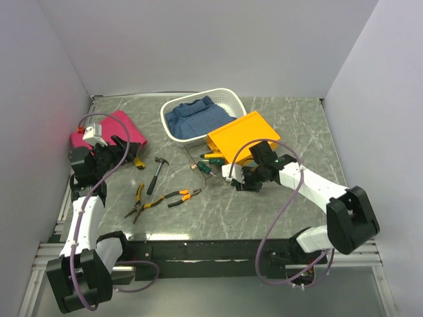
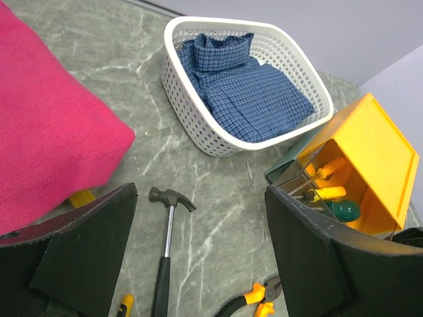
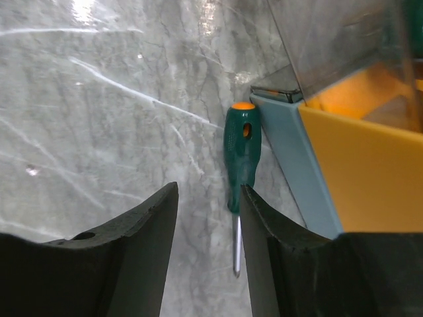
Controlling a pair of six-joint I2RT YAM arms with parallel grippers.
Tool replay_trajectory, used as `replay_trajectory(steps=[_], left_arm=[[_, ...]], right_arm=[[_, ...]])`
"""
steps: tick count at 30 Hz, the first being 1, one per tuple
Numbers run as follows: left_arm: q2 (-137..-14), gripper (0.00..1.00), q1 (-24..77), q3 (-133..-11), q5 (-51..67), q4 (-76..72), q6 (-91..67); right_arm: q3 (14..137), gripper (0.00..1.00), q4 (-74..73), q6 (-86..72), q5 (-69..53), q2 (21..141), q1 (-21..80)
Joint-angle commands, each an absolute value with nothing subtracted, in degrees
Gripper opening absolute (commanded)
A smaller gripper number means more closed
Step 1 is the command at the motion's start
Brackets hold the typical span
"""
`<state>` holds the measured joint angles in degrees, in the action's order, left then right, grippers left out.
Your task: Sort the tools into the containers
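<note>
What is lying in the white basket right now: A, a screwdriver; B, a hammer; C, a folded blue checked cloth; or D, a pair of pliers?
C: the white basket holds only a folded blue checked cloth, while the hammer lies outside it.

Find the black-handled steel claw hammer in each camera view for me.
Top external: the black-handled steel claw hammer lies left of centre, its head pointing away from the arm bases.
Left wrist: bottom centre, head uppermost in the picture.
Right wrist: not in it.
Shared landmark: the orange-yellow rectangular box, right of centre in the top view, at the right edge of both wrist views.
</note>
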<state>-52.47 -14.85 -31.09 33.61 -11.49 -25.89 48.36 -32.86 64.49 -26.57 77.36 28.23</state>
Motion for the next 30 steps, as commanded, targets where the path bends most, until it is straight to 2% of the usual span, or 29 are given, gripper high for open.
replay_trajectory(steps=[1, 15, 27, 30], left_arm=[[-53.3, 0.84, -15.6, -32.5, 34.0, -11.4, -25.2], [-54.8, 0.84, -16.9, -33.8, 34.0, -10.3, -25.0], [-53.6, 0.84, -16.9, -32.3, 34.2, -11.7, -26.1], [-53.1, 0.84, -16.9, -31.8, 34.2, -12.0, -26.4]], right_arm=[[48.3, 0.5, -28.7, 67.7, -26.5, 81.1, 27.6], [47.1, 0.52, -25.9, 71.3, -22.4, 87.8, 27.6], [44.2, 0.47, -29.6, 72.2, -22.8, 85.1, 30.8], [42.6, 0.52, -27.0, 72.5, -20.5, 84.9, 33.0]])
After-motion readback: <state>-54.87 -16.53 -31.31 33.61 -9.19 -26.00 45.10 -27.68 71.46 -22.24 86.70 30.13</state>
